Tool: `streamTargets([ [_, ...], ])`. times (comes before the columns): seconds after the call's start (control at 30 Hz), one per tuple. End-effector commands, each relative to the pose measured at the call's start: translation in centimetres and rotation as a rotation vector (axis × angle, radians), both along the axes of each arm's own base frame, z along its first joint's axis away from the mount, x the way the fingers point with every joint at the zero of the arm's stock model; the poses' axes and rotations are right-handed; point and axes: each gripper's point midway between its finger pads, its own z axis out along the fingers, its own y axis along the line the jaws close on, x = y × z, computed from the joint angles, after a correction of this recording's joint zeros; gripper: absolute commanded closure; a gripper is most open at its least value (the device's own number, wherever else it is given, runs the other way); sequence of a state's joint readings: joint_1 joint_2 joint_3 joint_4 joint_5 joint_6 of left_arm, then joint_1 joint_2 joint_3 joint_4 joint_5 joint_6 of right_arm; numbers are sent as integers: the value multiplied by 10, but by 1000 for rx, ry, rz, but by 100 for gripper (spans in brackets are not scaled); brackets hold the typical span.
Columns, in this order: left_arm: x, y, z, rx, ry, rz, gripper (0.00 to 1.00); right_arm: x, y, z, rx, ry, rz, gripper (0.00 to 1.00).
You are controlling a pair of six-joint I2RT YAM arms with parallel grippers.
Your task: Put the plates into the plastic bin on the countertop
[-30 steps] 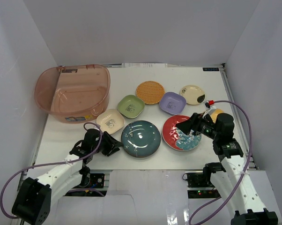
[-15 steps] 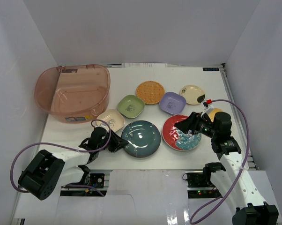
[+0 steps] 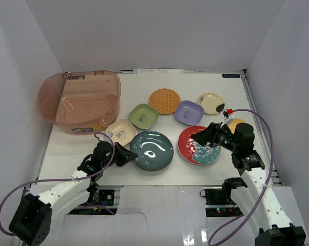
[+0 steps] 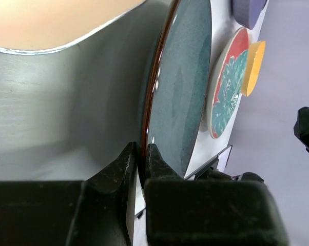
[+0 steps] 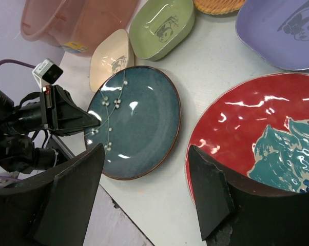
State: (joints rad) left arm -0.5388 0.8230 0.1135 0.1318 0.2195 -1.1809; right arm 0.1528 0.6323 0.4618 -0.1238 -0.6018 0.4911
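My left gripper (image 3: 128,154) is shut on the near-left rim of the dark teal plate (image 3: 152,150); in the left wrist view its fingertips (image 4: 130,159) pinch that rim, and the plate (image 4: 188,92) is tilted off the countertop (image 3: 231,89). My right gripper (image 3: 202,137) is open and empty, hovering over the left edge of the red-and-teal floral plate (image 3: 195,148). In the right wrist view the gripper (image 5: 144,192) has its jaws wide apart between the teal plate (image 5: 136,123) and the red plate (image 5: 257,128). The pinkish plastic bin (image 3: 80,102) stands empty at the far left.
Cream (image 3: 121,132), green (image 3: 143,116), orange woven (image 3: 165,101), lavender (image 3: 189,112) and beige (image 3: 211,103) plates lie in a row behind the big ones. A yellow plate (image 3: 237,122) is partly hidden by my right arm. White walls enclose the sides and back.
My left gripper has taken hold of the teal plate's rim and raised it; the plate has shifted slightly back and left. The right arm has barely moved.
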Motion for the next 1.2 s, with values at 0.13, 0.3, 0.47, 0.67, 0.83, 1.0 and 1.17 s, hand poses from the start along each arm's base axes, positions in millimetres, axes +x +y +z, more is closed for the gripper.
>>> streamTargets([
  [0.13, 26, -32, 203, -245, -386, -91, 100, 3, 2, 35, 23, -97, 2, 27],
  [0.3, 57, -23, 286, -201, -562, -14, 100, 1, 3, 36, 25, -98, 10, 27],
  [0.47, 124, 39, 305, -101, -602, 173, 100, 0, 2, 32, 10, -91, 12, 26],
  [0.67, 197, 137, 303, -25, -588, 389, 100, -2, 6, 30, 8, -83, 26, 27],
  [0.83, 217, 213, 273, 51, -470, 592, 100, -2, 7, 24, -6, -69, 30, 27],
  [1.0, 233, 258, 246, 223, -351, 683, 100, -3, 10, 19, -18, -63, 41, 26],
  [1.17, 251, 284, 217, 339, -267, 726, 100, -3, 8, 15, -28, -58, 29, 26],
])
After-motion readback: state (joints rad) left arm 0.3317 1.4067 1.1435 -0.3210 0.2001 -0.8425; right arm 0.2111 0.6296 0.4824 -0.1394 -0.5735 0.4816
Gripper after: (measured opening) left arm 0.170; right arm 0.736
